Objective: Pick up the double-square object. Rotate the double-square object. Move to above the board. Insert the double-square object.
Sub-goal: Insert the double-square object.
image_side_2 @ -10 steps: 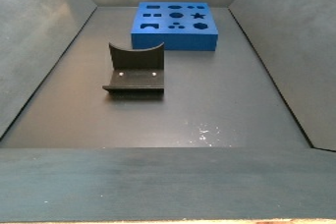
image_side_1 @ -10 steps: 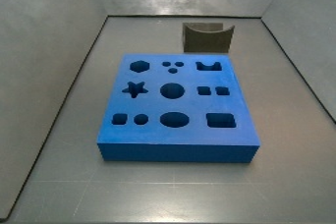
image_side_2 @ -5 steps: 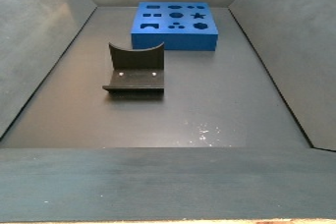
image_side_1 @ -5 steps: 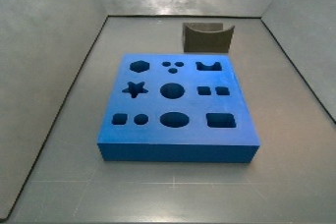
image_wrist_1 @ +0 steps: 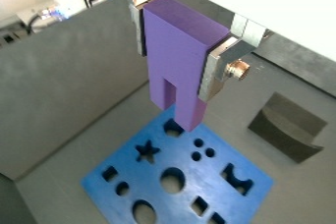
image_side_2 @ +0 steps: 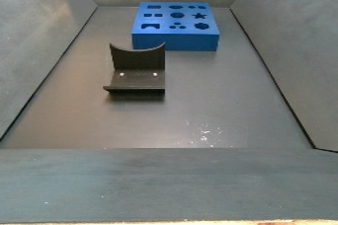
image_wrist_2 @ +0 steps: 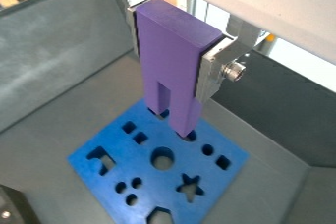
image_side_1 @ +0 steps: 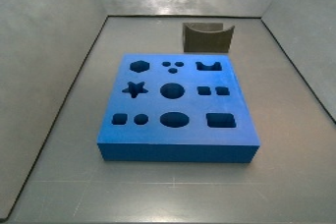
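Wrist views both put the double-square object [image_wrist_1: 180,59] right up close, clamped in the hand [image_wrist_1: 178,46] between the silver fingers [image_wrist_1: 218,68] — so the hand is closed on that lavender block, gripping it near its upper end with the notched lower end hanging free. It looks like stiff matte plastic, probably light and not very slippery, so the side grip on the flat faces seems like the right place to hold it.

Below the block is the board [image_wrist_2: 105,145], well apart from the block's lower end, so the piece hangs high above the cutouts. I'd guess lining up with a matching cutout matters more than force.

Beyond the board sits the dark U-shaped holder [image_wrist_1: 285,128], off to one side. Grey walls [image_side_1: 63,81] ring the floor, with open room all around the board — neither side view shows the hand or block at all.
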Robot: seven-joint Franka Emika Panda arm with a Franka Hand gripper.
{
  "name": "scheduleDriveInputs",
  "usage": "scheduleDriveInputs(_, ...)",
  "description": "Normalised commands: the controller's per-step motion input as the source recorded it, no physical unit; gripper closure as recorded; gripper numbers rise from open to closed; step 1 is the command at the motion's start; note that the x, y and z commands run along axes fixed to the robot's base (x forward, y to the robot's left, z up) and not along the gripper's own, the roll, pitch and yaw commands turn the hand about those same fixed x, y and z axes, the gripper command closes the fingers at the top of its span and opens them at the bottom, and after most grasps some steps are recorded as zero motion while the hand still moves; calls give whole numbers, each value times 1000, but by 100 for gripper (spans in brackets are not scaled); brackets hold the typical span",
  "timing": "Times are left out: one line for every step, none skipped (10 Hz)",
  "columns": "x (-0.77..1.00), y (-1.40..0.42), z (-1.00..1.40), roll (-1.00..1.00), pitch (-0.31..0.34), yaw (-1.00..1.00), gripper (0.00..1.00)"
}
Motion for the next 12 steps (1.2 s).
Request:
scheduleDriveInputs(371, -26, -249, 329, -211, 174, 100)
scheduleDriveInputs(506, 0, -229, 366, -80, 100, 100)
scheduleDriveInputs(560, 0, -271, 309, 0, 49, 100)
scheduleDriveInputs(494, -97, -311, 180, -23, 0, 100)
scheduleDriveInputs(431, -86, -294, 3, -74, -14, 100)
scheduleDriveInputs(340, -63, -283, -83, -69, -49, 100)
scheduleDriveInputs(326, -40, -283, -109, -100, -3, 100)
scheduleDriveInputs(377, -49, -334, -80, -106, 0, 100)
scheduleDriveInputs(429, -34, -369, -63, -100, 0, 100)
scheduleDriveInputs(449, -11, -369, -51, -117, 0, 100)
scheduleDriveInputs(471, -3, -357, -49, -117, 0, 100)
scheduleDriveInputs(489, 0, -371, -80, -106, 0, 100)
